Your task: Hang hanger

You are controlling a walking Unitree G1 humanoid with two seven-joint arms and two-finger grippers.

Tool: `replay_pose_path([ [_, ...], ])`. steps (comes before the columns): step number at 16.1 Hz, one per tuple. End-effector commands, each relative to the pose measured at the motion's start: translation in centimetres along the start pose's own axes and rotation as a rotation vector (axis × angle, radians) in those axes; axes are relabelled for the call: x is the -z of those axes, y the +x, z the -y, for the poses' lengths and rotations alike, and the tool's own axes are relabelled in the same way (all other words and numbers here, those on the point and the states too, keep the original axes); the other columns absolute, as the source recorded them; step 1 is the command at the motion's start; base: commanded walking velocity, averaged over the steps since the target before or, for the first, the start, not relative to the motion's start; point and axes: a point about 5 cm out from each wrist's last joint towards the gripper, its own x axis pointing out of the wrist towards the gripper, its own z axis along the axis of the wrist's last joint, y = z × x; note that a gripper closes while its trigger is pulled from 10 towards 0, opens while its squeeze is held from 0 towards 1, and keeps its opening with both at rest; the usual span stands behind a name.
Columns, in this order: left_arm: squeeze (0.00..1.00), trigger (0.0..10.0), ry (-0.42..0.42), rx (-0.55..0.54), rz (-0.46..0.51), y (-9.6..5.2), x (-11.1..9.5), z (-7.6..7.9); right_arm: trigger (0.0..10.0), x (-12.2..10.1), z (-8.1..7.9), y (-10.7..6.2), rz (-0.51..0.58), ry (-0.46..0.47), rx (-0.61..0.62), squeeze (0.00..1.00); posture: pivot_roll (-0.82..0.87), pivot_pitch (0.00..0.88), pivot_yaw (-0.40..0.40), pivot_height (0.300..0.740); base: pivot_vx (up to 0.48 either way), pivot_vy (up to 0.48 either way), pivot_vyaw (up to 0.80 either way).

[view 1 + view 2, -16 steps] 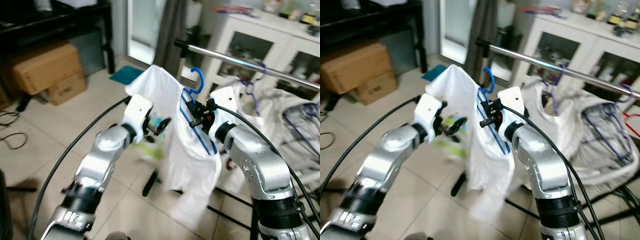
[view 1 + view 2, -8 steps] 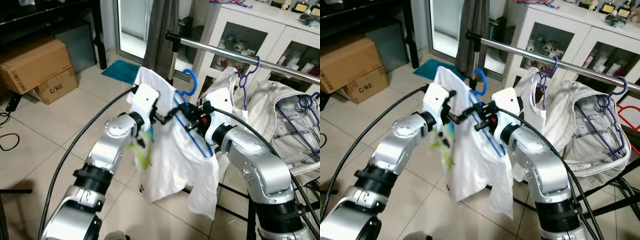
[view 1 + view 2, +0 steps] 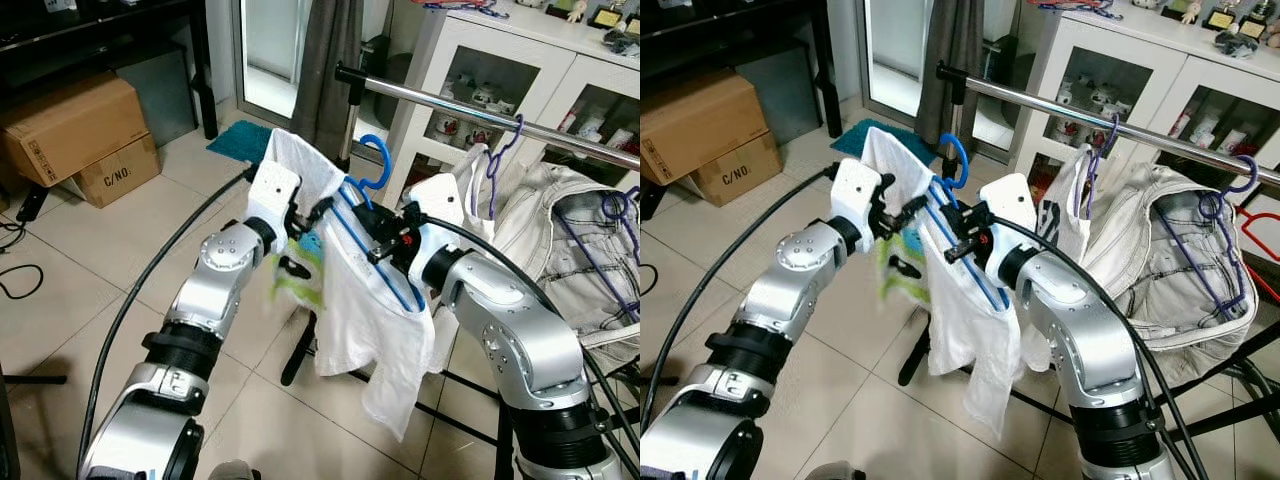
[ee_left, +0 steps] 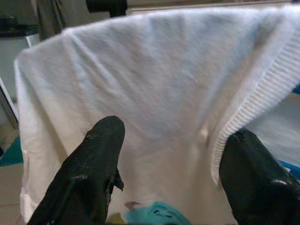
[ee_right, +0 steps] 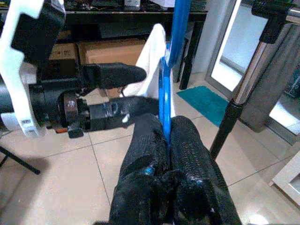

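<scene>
Right wrist view: right gripper [image 5: 165,136] fingers clamp the blue hanger [image 5: 169,70], held just below the rail [image 3: 480,108], hook unhooked. Left gripper [image 4: 171,140] fingers spread wide against the white shirt [image 4: 154,89] draped on that hanger.

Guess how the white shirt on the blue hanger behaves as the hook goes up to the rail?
Probably floppy: the white shirt sags in folds below the blue hanger. Likely swings. Right gripper pinches the hanger; left gripper straddles cloth.

Beige tiled floor [image 3: 70,300], cardboard boxes [image 3: 75,135], white glass-door cabinet [image 3: 520,70]
</scene>
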Motion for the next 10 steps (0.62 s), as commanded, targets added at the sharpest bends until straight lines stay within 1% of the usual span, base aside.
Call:
replay_pose_path([
  [1,0.0,0.0,0.008,-0.005,0.015,0.24,-0.44,-0.01,0.0,-0.49,0.62,-0.44,0.035,0.002,0.021,0.0,0.04,0.0,-0.09,0.74,0.0,0.0,0.0],
  [10,0.0,0.0,-0.005,0.006,0.037,0.36,-0.63,0.02,0.0,-0.37,0.85,-0.54,0.032,0.017,0.023,0.0,0.04,0.0,-0.091,0.74,0.0,0.0,0.0],
])
